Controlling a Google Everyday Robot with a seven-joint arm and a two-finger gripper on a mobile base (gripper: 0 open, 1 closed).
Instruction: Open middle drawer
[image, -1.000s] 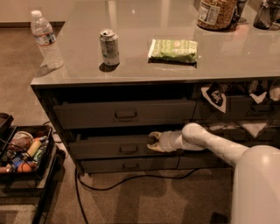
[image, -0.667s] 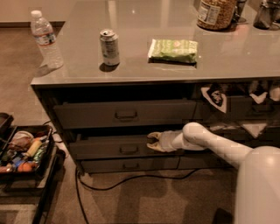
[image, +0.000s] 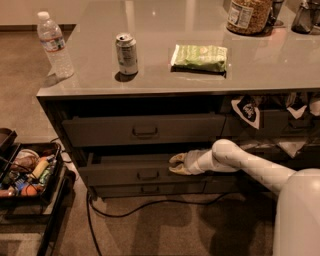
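The middle drawer (image: 120, 175) is a wide dark grey front with a small bar pull (image: 148, 175). It sits between a taller drawer (image: 145, 131) above and a slim drawer (image: 150, 189) below. It stands out a little from the cabinet, with a dark gap showing above its top edge. My gripper (image: 177, 164) is at the top edge of this drawer's front, just right of the bar pull. My white arm (image: 240, 162) reaches in from the right.
On the grey counter (image: 165, 75) stand a water bottle (image: 54, 44), a soda can (image: 127, 53), a green snack bag (image: 199, 57) and a jar (image: 248, 15). A black tray of items (image: 25, 172) sits low at the left. A cable (image: 150, 204) runs along the floor.
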